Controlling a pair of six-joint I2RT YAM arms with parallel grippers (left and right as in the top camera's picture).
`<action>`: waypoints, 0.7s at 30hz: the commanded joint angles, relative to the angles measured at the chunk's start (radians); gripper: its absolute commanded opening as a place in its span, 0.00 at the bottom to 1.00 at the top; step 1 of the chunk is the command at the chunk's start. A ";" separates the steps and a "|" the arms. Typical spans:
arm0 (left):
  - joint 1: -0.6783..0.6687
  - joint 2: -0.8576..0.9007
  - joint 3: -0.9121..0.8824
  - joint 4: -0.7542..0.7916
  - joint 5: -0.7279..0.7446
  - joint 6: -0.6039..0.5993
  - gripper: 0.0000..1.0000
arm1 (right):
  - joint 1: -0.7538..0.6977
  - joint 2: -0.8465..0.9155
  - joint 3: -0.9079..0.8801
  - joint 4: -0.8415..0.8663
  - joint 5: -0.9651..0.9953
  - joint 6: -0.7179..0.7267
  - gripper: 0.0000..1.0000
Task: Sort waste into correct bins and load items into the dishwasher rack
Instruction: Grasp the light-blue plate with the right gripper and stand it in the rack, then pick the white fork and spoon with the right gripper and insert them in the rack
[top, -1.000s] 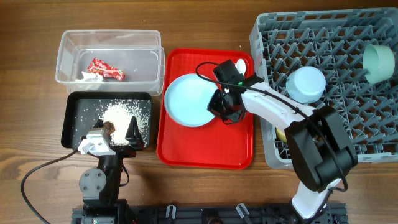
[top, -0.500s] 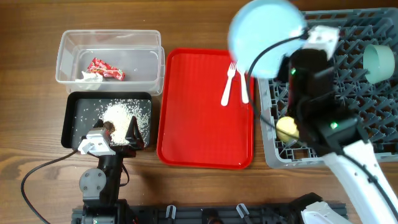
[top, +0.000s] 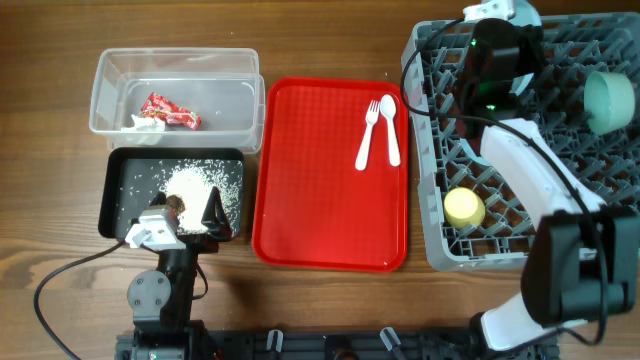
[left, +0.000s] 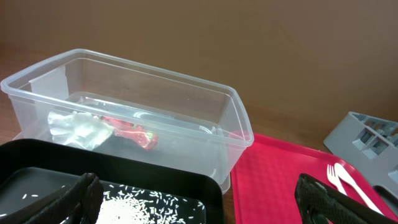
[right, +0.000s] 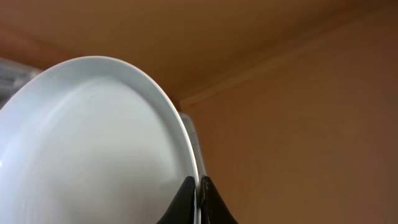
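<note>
**Large pale blue plate** (right: 93, 143): rim pinched between the fingers of the right gripper (right: 199, 185), which are pressed onto it. From overhead the right arm hangs over the far left part of the dishwasher rack (top: 440, 240), and the plate itself is only partly visible there.

**Left gripper** (left: 196, 182): fingers spread wide, holding nothing, above the near edge of the black tray (top: 112, 190).

**Black tray:** holds loose rice (top: 200, 185) and a brown lump (top: 176, 203), the lump just beside the left gripper.

**Clear tub** (top: 110, 70): just beyond the black tray; holds a red wrapper (top: 168, 110) touching a white napkin (top: 145, 125).

**Red serving tray** (top: 320, 200): between the bins and the rack. White fork (top: 367, 135) and spoon (top: 388, 130) lie side by side in its far right corner.

**Rack contents seen:** yellow cup (top: 464, 208) near the left wall; mint green bowl (top: 608, 100) at the right edge.

**Surface:** brown wood-grain desk (top: 330, 40), with a black cable (top: 60, 280) looping by the left arm's base.

**Room:** plain brown wall behind.
</note>
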 joint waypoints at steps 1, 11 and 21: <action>0.008 -0.007 -0.006 -0.001 0.001 -0.009 1.00 | -0.002 0.042 0.010 0.014 0.024 -0.068 0.04; 0.008 -0.007 -0.006 -0.001 0.001 -0.009 1.00 | 0.300 -0.094 0.094 -0.573 -0.272 0.467 0.85; 0.008 -0.007 -0.006 -0.001 0.001 -0.009 1.00 | 0.382 0.051 0.132 -0.895 -0.854 1.380 0.71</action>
